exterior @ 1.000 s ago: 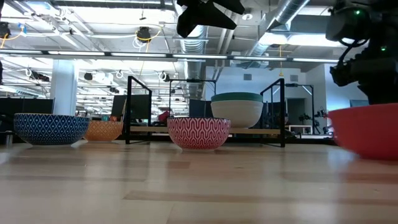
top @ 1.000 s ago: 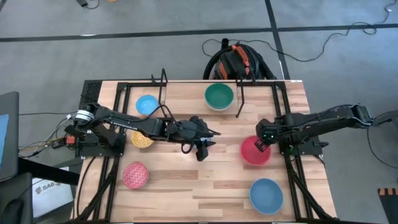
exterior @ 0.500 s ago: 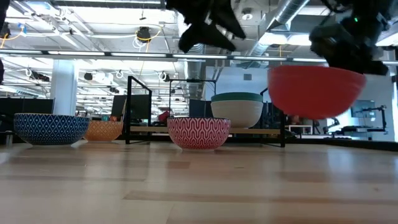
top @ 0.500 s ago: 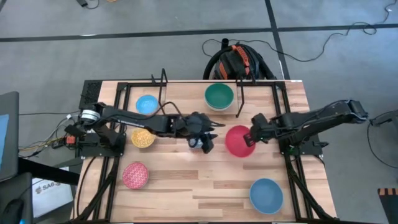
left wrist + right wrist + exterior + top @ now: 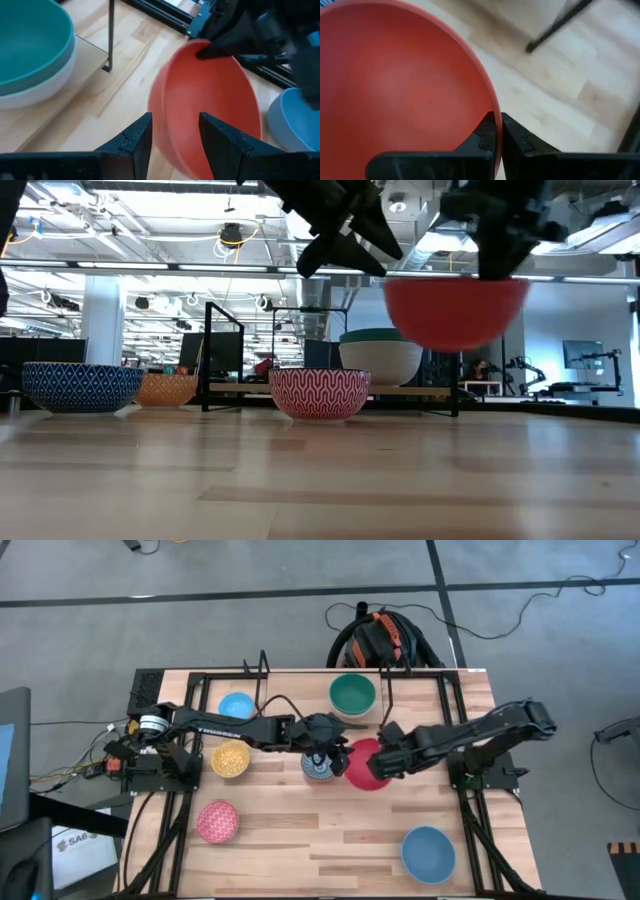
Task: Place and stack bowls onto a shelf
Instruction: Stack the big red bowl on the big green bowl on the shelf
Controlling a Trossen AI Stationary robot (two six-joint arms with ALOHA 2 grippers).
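Bright, even overhead light with soft shadows. Ceiling strip lights [image 5: 200, 268] glare behind. The red bowl [image 5: 210, 100] smears with motion blur.

Right gripper [image 5: 496, 131] mid-table, raised, jaws pinched on red bowl [image 5: 364, 764] rim. Left gripper [image 5: 173, 131] stretched to centre just beside it, jaws parted, empty, pointing at the bowl.

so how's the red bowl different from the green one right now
The red bowl hangs in the air, pinched at its rim by the right tool; the green bowl rests on the shelf. The red bowl is alone; the green bowl is nested in a white bowl. Both are plain, round and upright.
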